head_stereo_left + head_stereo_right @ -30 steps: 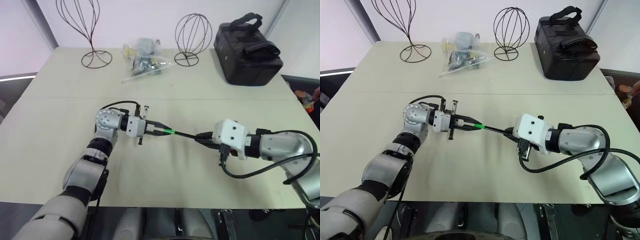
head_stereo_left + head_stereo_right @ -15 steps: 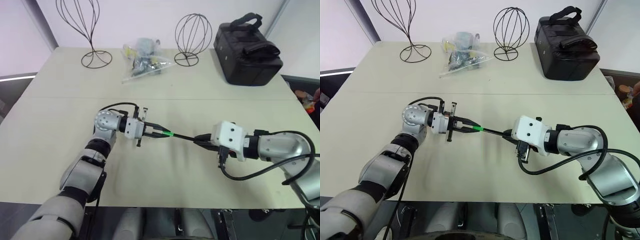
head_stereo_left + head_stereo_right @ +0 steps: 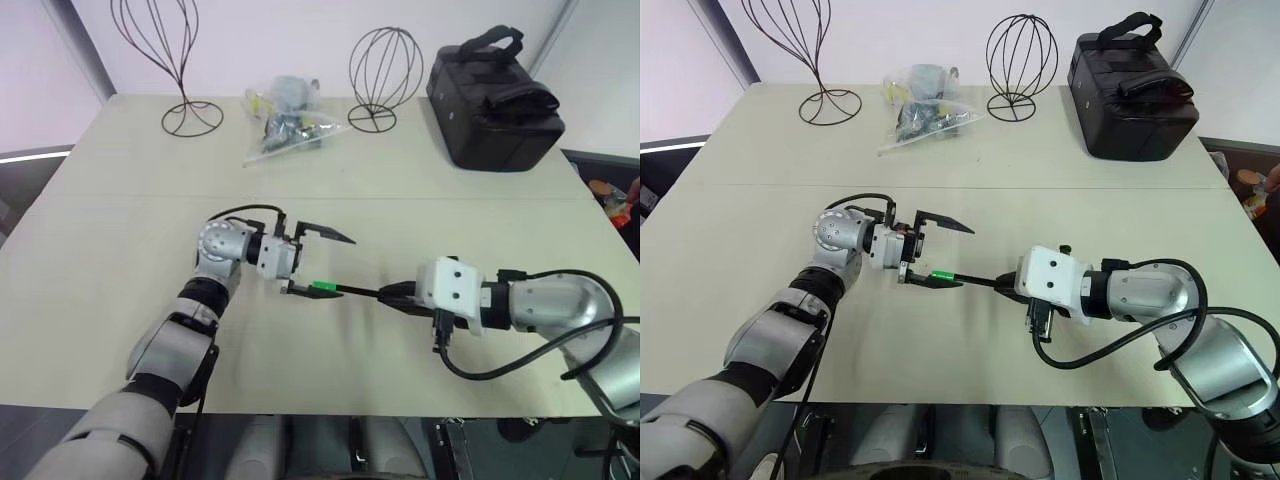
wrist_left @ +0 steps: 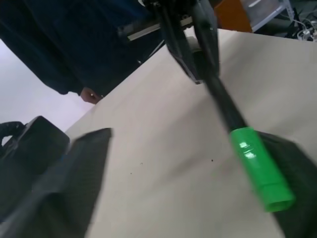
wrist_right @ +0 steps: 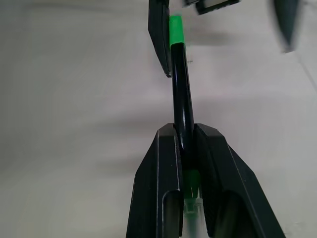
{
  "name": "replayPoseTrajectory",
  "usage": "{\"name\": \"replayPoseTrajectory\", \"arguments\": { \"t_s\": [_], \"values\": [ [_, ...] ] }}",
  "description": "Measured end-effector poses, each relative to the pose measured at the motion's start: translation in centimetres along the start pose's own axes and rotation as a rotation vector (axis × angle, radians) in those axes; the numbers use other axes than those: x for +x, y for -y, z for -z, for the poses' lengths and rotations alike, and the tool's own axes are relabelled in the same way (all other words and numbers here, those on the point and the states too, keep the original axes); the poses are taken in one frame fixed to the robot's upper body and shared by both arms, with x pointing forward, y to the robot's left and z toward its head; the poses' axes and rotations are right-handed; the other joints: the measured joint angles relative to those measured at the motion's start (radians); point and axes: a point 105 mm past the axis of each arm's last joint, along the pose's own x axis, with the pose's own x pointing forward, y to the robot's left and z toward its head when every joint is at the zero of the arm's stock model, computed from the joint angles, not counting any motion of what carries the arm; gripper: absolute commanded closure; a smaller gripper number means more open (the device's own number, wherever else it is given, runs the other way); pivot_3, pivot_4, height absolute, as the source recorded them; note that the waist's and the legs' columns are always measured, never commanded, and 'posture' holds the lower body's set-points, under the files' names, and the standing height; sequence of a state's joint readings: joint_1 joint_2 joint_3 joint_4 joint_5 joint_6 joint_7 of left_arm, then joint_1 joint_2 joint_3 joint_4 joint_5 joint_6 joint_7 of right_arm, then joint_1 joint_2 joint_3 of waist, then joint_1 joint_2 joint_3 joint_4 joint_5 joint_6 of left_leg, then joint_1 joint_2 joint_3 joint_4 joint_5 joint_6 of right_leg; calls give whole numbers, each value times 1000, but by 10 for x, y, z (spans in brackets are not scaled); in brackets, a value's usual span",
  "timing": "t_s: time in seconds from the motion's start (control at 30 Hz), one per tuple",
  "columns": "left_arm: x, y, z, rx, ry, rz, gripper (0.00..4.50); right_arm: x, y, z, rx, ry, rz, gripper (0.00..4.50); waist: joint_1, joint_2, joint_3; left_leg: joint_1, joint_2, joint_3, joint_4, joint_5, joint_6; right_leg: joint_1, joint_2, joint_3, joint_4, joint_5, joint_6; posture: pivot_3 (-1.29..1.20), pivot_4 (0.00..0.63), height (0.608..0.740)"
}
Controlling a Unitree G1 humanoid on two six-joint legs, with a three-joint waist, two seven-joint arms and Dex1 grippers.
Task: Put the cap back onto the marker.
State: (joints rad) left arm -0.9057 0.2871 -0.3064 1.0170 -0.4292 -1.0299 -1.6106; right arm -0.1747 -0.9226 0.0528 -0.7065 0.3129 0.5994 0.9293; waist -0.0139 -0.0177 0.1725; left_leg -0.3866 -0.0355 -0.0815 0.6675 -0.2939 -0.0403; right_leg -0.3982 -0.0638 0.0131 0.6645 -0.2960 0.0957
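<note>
Fingers of the left gripper [image 3: 318, 262] stood wide apart, both raised well above the bench [image 3: 100, 250], one just beside the cap [image 3: 323, 288]. Whether that finger touched the cap could not be told from the head views; in the left wrist view the cap [image 4: 261, 169] lay against a dark blurred finger, the finger's far edge cut off by the frame. The bright green cap sat on the end of the marker [image 3: 360, 292], which ran as a thin black stick from there to the right gripper [image 3: 392, 295]. The right gripper's fingers [image 5: 163, 173] were clamped on the marker [image 5: 182, 104] near its other end, hiding that stretch of the barrel; a pale green bit showed between them, too small to make out. At the back of the bench lay a clear plastic bag [image 3: 285, 125] of mixed small items, its contents hard to tell apart, between two wire stands [image 3: 385, 70], the taller one cut off at the top. A black bag [image 3: 495, 100] sat at the far right corner. A person's dark sleeve and hand [image 4: 89, 94] showed beyond the bench in the left wrist view.
</note>
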Motion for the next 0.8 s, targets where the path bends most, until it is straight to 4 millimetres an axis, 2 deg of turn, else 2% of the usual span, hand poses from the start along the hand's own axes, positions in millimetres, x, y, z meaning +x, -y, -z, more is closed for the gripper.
{"name": "replayPoseTrajectory", "arguments": {
  "t_s": [0.17,0.37,0.47,0.57,0.8],
  "values": [
    [-15,-1,1,-7,-37,-14,31,-3,1,1,8,3,10,4500,2,0,0,0,0,0,0,0,0,0,0,0,0,0,0,0,150,740],
    [-21,-1,6,-89,-41,-71,31,-9,2,10,47,-14,62,4500,6,0,0,0,0,0,0,0,0,0,-1,0,0,0,0,0,150,740],
    [-26,-16,15,-205,-62,-229,31,-21,16,15,90,-7,217,4500,4,0,0,0,0,0,0,0,0,0,0,0,0,0,0,0,150,740],
    [-27,-23,25,-311,-89,-347,31,-32,28,17,120,-1,361,4500,2,0,0,0,0,0,0,0,0,0,0,0,0,0,0,0,150,740],
    [-35,-11,50,-537,-222,-601,31,-51,37,38,337,-38,751,4500,4,0,-1,0,1,-1,0,0,-1,-1,-1,2,2,0,0,0,150,740]
  ]
}}
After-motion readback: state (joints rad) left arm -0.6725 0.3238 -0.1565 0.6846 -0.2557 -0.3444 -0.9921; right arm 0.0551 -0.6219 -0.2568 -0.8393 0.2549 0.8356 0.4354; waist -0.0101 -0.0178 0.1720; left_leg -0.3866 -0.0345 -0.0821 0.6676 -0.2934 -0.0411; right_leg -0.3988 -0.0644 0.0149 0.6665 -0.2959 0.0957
